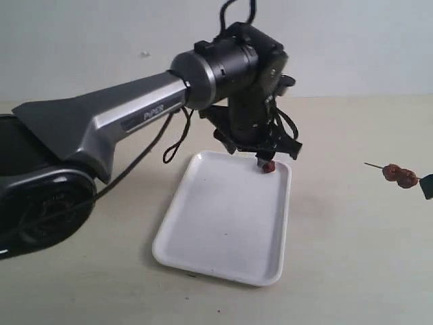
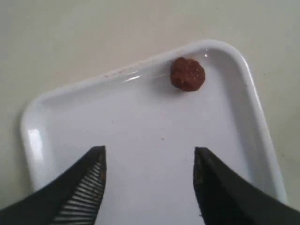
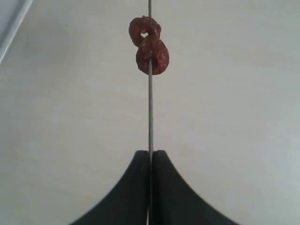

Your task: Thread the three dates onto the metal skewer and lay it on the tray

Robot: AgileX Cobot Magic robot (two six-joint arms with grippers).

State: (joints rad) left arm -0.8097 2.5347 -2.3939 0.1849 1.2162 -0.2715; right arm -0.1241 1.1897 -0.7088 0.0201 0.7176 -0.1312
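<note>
The white tray lies in the middle of the table. One loose date rests in its far right corner, seen in the exterior view as the date just under the left arm. My left gripper hovers open above the tray, short of that date, nothing between its fingers. My right gripper is shut on the metal skewer, which carries two dates pressed together near its far part. In the exterior view the skewer with the two dates hangs at the far right, off the tray.
The left arm's grey body reaches across the left half of the exterior view. A tray corner shows at the edge of the right wrist view. Beige tabletop surrounds the tray.
</note>
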